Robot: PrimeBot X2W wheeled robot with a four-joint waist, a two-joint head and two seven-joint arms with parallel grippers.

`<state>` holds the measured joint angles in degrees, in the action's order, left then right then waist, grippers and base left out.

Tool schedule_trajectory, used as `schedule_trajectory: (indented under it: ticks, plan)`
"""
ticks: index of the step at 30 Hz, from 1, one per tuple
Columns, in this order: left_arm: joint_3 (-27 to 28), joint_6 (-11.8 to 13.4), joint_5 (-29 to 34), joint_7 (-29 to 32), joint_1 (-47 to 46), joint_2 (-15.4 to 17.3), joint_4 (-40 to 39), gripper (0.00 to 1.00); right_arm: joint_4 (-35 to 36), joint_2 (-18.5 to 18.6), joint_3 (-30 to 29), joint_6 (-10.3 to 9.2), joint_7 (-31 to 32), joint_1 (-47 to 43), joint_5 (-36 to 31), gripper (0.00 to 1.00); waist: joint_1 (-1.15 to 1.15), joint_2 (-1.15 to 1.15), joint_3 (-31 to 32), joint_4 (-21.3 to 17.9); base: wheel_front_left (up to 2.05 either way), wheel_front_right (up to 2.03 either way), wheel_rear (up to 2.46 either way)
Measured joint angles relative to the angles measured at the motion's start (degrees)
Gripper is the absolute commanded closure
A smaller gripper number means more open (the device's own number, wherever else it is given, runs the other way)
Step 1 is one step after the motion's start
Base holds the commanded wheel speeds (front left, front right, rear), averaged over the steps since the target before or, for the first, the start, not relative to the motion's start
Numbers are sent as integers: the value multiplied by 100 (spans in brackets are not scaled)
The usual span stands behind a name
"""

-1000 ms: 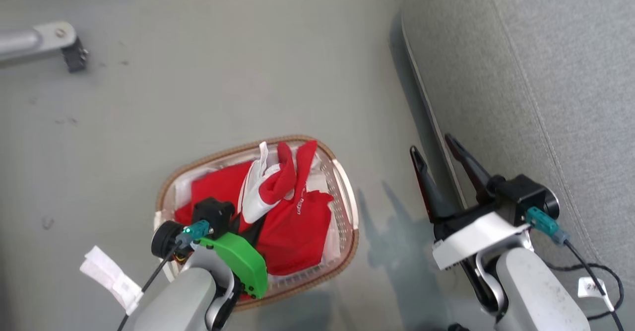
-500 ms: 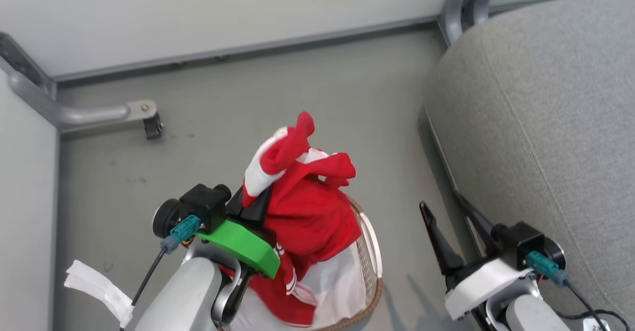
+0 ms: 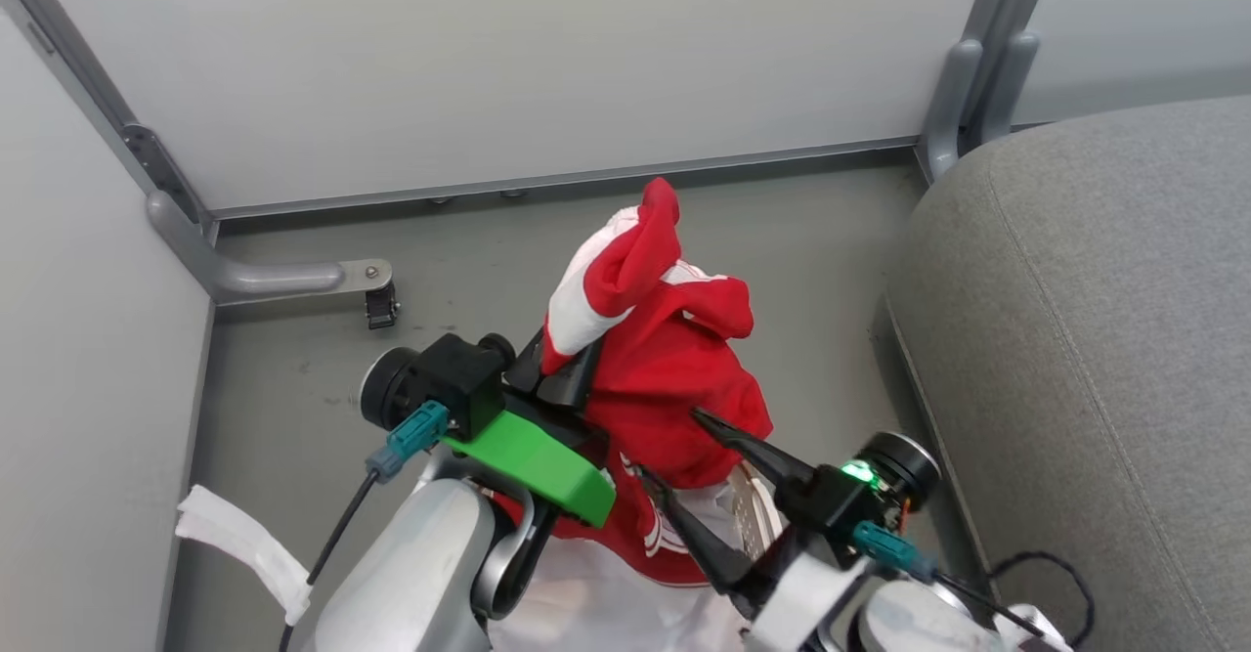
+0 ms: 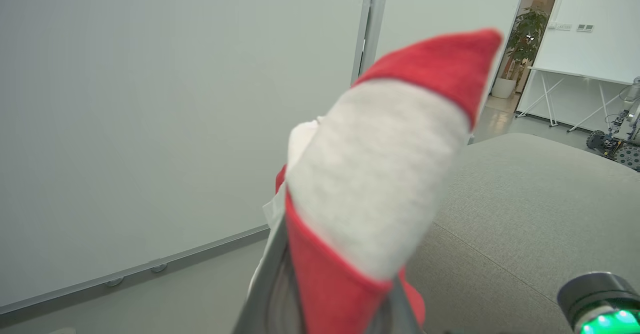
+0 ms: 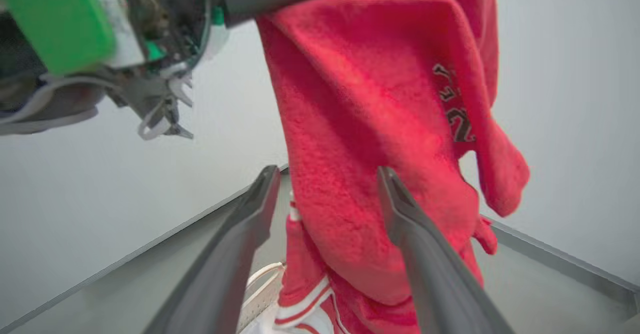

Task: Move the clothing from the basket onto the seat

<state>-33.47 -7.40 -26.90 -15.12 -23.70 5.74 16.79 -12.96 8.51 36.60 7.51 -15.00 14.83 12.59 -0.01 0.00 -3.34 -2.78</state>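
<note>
My left gripper (image 3: 565, 370) is shut on a bunched red and white fold of the clothing (image 3: 674, 369), the red jersey, and holds it in the air. Close up in the left wrist view, that fold (image 4: 380, 174) sticks up between the left gripper's (image 4: 335, 274) fingers. My right gripper (image 3: 668, 444) stands open just below and to the right, its fingers on either side of the hanging cloth. The right wrist view has the jersey (image 5: 350, 123) draped across the gap of the right gripper (image 5: 327, 176). A piece of the basket's (image 3: 748, 515) perforated wall peeks out beneath. The grey seat (image 3: 1095, 339) lies to the right.
A white liner sheet (image 3: 586, 603) lies under the jersey at the bottom of the head view. Pale partition walls (image 3: 489, 65) with metal posts (image 3: 963, 95) close the back and left. A metal foot (image 3: 376, 300) stands on the grey floor at the left.
My left gripper has lifted the jersey up out of the basket. My right gripper has swung left from beside the seat to the hanging cloth. The head camera has tilted up.
</note>
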Motion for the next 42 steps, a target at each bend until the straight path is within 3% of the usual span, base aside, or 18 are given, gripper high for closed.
schedule_trajectory:
  ticks: [6,15,27,28,29,30,42]
  plan:
    - [-271,0,-36,0,-121,-138,32,100,-614,-315,245,1,0,829,-425,0,0,0,51,209,0,0,0]
    - [-588,0,-131,0,-186,-240,78,100,-1312,-555,-48,2,0,1048,-994,0,0,0,130,466,0,0,0]
    - [-988,0,-375,0,-220,-272,4,100,-1220,-566,-303,2,0,943,-902,0,0,0,212,592,0,0,0]
    - [-1032,0,-422,0,-220,-274,-15,100,-1218,-565,-326,2,0,942,-877,9,0,0,216,606,0,0,0]
    - [-1073,0,-448,0,-220,-274,-32,100,-1218,-570,-359,2,0,934,-815,68,1,0,220,620,0,0,0]
    - [-1122,0,-492,0,-220,-274,-59,100,-1227,-569,-383,2,-1,927,-791,100,0,0,225,637,0,0,0]
    - [-1147,0,-611,0,-216,-275,-102,100,-1492,-569,-621,2,-15,925,-463,100,0,0,254,795,0,0,0]
